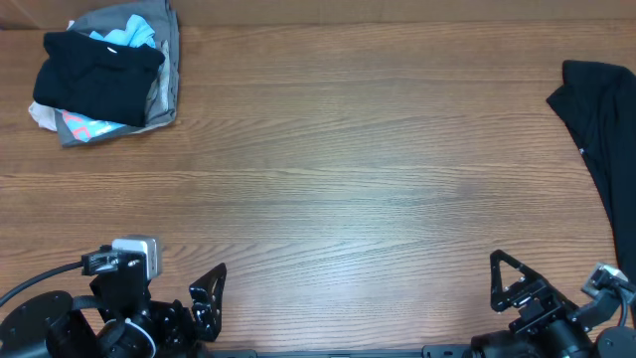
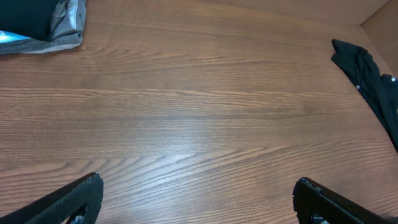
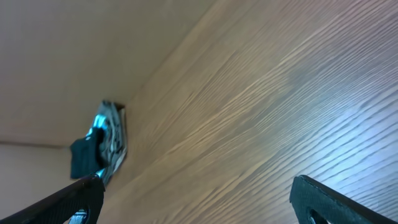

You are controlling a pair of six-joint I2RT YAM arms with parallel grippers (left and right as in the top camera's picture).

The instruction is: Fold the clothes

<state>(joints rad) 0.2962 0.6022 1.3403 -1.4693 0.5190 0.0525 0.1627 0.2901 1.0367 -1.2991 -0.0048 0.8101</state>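
Lower left of the overhead frame, left claw (image 1: 209, 293): jaws spread fully wide with nothing between them. Its own wrist view shows mostly bare wood ahead, with the clothes pile and the black shirt at the sides.
Lower right, right claw (image 1: 512, 280): also fully open and empty, raised at the near edge.
Desk (image 1: 328, 179): wood grain, bare across the whole middle stretch between the claws and the cloth.
Black T-shirt (image 1: 596, 129): at the right edge of the frame, well apart from both claws and nearer the right one. It is crumpled rather than spread, and it runs out of the frame, so its full extent is hidden. A small white speck on it may be the tag.
Pile of clothes (image 1: 104, 75): upper left corner, a black piece on top of grey, with light blue and pink-white showing. It is far from both claws.
Stage: probably the very start, as the shirt is not yet lifted or laid flat.
Risk, grip: pinching the bunched cloth could catch several layers, so the shirt would come up twisted and not open out.
Risk, edge: a sideways tug could drag the shirt off the right side of the desk.
Risk, reach: the left claw has the longer way to go, and uneven arrival could stretch the shirt crooked.
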